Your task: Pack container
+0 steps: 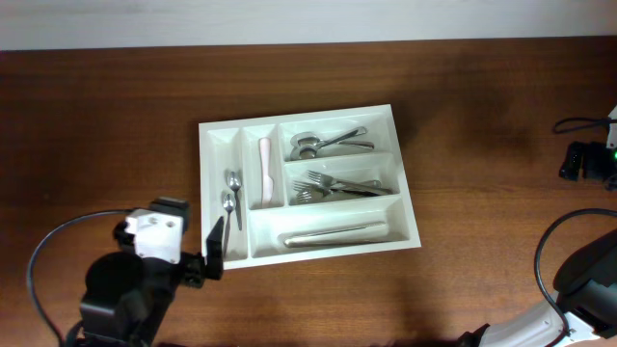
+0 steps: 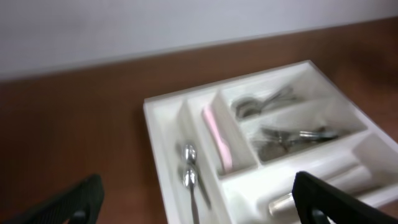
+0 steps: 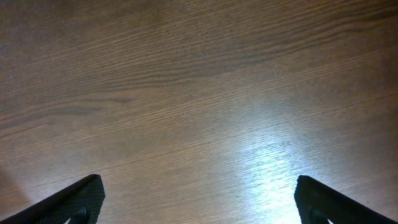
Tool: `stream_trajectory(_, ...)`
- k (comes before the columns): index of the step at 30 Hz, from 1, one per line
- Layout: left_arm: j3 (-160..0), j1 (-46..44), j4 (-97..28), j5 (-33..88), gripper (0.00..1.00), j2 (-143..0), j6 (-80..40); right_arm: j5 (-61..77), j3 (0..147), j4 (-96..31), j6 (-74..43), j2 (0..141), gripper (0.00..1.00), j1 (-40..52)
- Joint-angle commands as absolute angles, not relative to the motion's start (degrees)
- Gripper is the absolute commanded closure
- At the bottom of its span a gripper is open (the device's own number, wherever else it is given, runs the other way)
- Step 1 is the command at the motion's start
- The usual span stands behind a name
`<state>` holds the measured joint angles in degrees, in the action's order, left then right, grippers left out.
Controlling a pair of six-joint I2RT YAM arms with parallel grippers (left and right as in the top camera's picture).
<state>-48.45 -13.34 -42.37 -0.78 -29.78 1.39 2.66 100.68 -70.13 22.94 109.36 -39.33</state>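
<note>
White cutlery tray (image 1: 222,145) at the centre of the overhead frame, flat on the dark wooden surface (image 1: 482,116), slightly skewed

Leftmost narrow compartment: two teaspoons (image 1: 231,200), bowls toward the top of the frame. Next narrow one: a single pink utensil (image 1: 264,172). Upper wide compartment: larger spoons (image 1: 323,145); middle: forks (image 1: 337,185); lower: table knives (image 1: 333,234)

Left arm at lower left of the overhead frame, left fingers (image 2: 71,202) spread wide and holding nothing, one black tip just beside the tray's lower left corner; raised well clear of it. Tray blurred, centre to right, in the left wrist view

Right arm (image 1: 588,280) at the lower right edge, well apart from the tray. Right fingers (image 3: 74,199) likewise released, gaping over bare wood grain with a bright glare patch
</note>
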Motion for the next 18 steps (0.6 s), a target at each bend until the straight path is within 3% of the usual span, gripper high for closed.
stream_trajectory(1, -41.1, -11.4, -36.3, 5.9, 0.01, -23.9, 10.6, 3.0, 100.5, -70.0, 22.9, 109.2, 0.01, -39.4)
stream_trajectory(18, -17.8, 0.1, -15.9, 11.0, 0.01, -0.6, 16.2, 3.0, 100.5, -70.0, 22.9, 109.2, 0.01, -39.4)
